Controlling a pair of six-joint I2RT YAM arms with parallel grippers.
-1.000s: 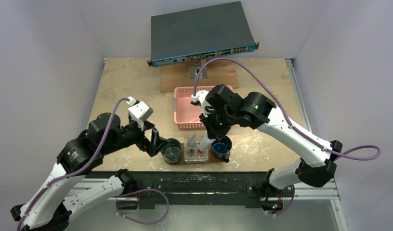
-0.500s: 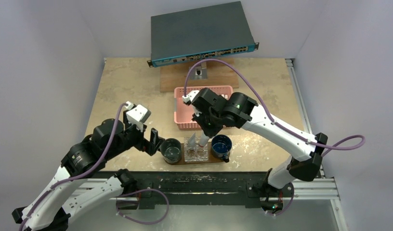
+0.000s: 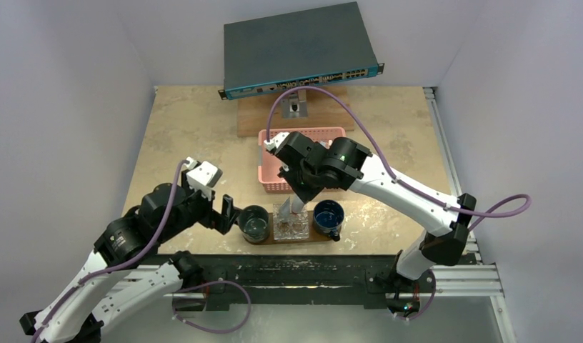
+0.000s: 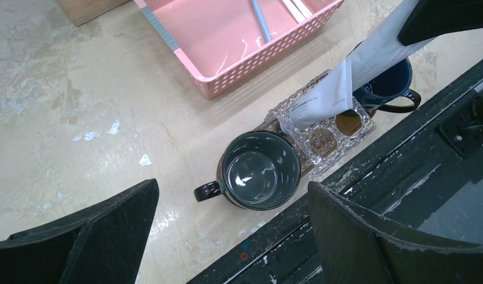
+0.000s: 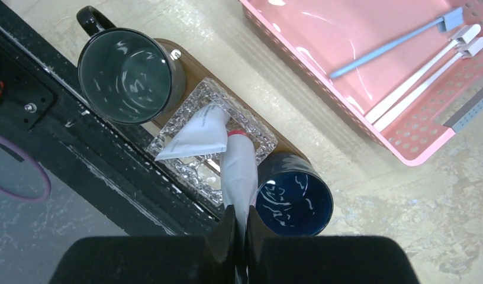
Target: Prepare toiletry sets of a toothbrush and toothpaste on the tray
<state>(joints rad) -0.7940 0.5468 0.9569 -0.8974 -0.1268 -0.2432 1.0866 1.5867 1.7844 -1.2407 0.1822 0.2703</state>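
The dark-brown tray (image 3: 292,239) lies at the table's near edge. It carries a grey mug (image 5: 125,77), a cut-glass dish (image 5: 186,168) and a blue mug (image 5: 294,203). One silvery-white toothpaste tube (image 5: 195,135) stands in the dish. My right gripper (image 5: 238,216) is shut on a second tube (image 5: 239,168) with a red cap, hanging cap-down over the dish beside the blue mug. Two white toothbrushes (image 5: 425,68) and a blue one (image 5: 393,44) lie in the pink basket (image 5: 431,145). My left gripper (image 4: 227,236) stands wide open and holds nothing, near the grey mug (image 4: 260,170).
The basket (image 3: 274,163) sits just behind the tray. A wooden block (image 3: 263,116) and a dark network switch (image 3: 299,48) stand at the back. The black frame rail (image 3: 303,268) runs right along the tray's near side.
My right arm has moved slightly left with the tube, still over the glass dish. The left arm has drawn back slightly, still open.
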